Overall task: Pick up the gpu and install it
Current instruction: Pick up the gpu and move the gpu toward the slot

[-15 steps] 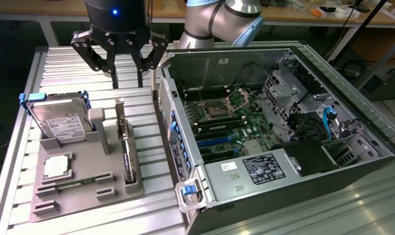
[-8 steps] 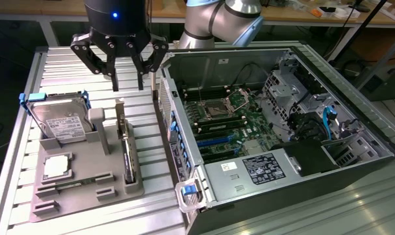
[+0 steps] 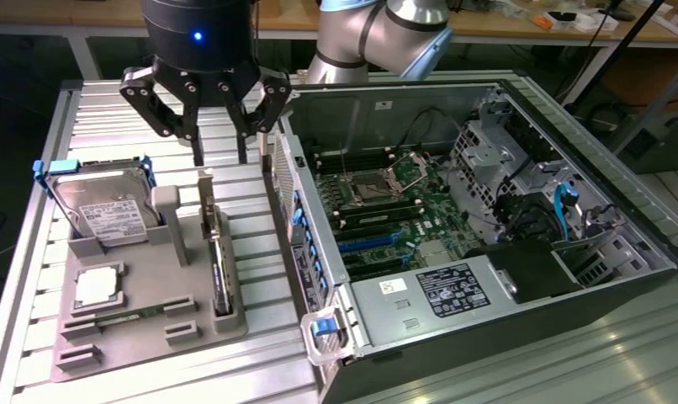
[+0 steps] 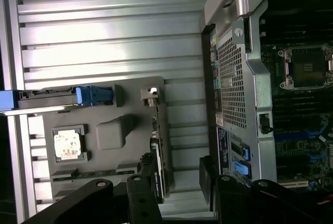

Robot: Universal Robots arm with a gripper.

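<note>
The black two-fingered gripper (image 3: 221, 156) hung over the far end of the grey plastic parts holder (image 3: 137, 337), its fingers (image 3: 198, 145) spread wide and gripping nothing. Beneath them the gpu (image 3: 218, 268), a flat green-and-black card with a silver end bracket, stood on edge in the holder's slot, clear of the fingertips. From the wrist view its thin edge ran under the gap, closer to one finger. The open black computer case (image 3: 351, 109) sat just beside.
</note>
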